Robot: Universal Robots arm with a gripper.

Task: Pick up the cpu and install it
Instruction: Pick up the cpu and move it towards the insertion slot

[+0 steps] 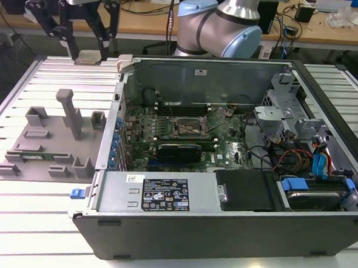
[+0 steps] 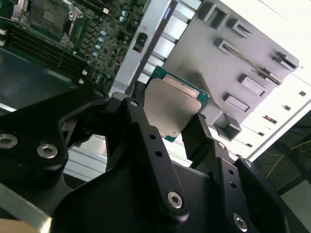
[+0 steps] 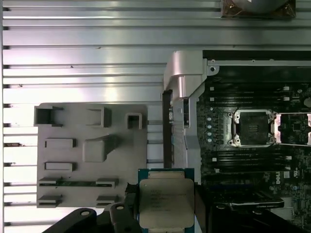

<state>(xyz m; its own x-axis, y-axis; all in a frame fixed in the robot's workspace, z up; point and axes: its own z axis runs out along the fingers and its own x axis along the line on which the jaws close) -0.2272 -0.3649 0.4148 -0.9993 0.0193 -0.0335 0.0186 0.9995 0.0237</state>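
The cpu [image 3: 165, 201] is a thin square chip with a silvery top on a green rim, clamped by its edges between the black fingers [image 2: 199, 131] of my gripper [image 2: 170, 121]. In the exterior view the gripper [image 1: 87, 50] hangs high over the back left of the table, with the cpu [image 1: 88, 57] at its tips. It is above the slatted table just beyond the grey fixture plate [image 1: 45, 138], left of the case wall. The open socket [image 1: 188, 130] on the motherboard lies well off to the exterior view's right and also shows in both wrist views [image 3: 252, 127] [image 2: 48, 14].
The open grey computer case [image 1: 163, 197] lies on its side across the middle and right. Its raised wall [image 1: 125, 64] stands between the gripper and the motherboard. A long black card [image 1: 181, 151] sits in front of the socket. Upright pegs [image 1: 68, 106] rise from the fixture plate.
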